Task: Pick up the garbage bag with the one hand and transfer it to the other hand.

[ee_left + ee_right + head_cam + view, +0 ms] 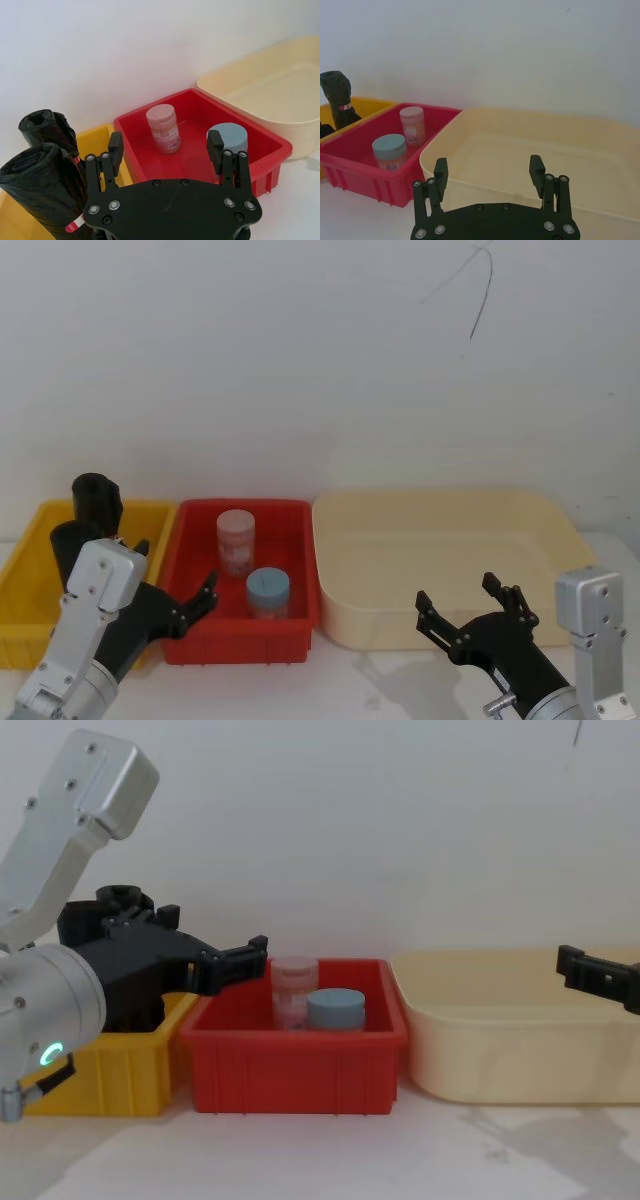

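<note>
Left gripper (pixel 165 140) fingers are held wide apart, empty, with nothing touched. Just to its left the garbage bag (pixel 40 190) is stood upright in a yellow bin (pixel 100 137), beside another black roll (pixel 47 127). Ahead, a red bin (pixel 270 145) is seen. Right gripper (pixel 488 164) is likewise spread, empty, before a cream tub (pixel 530 117).

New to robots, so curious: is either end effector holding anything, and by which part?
Nothing is held. The left end effector, by the red bin, and the right end effector, before the cream tub, are open and empty.
</note>
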